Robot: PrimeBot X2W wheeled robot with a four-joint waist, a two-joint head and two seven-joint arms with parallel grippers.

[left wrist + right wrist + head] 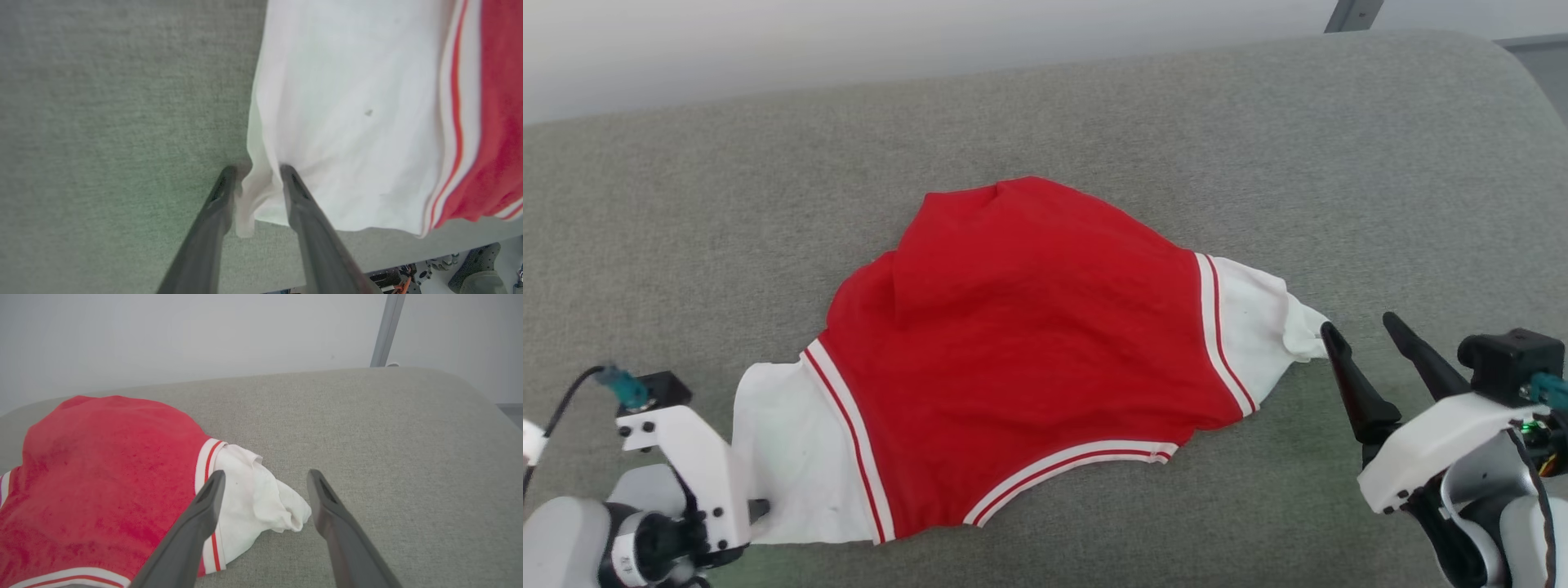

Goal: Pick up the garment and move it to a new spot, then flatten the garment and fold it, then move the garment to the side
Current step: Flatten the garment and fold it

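We read this as a robotics lab or test room. Far side: bare white wall point(163, 335). Far right: grey metal post point(386, 330). Work surface is a grey fabric-covered platform point(1258, 122) with rounded corners; loose cables and hardware point(394, 277) lie beyond its edge.

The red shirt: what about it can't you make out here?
- The shirt: bottom hem can't be made out in the head view.
- The left hand: in the left wrist view the white sleeve bunches between the fingers; pinched or loose, unclear.
- The speck on that sleeve: same view, too small to identify.
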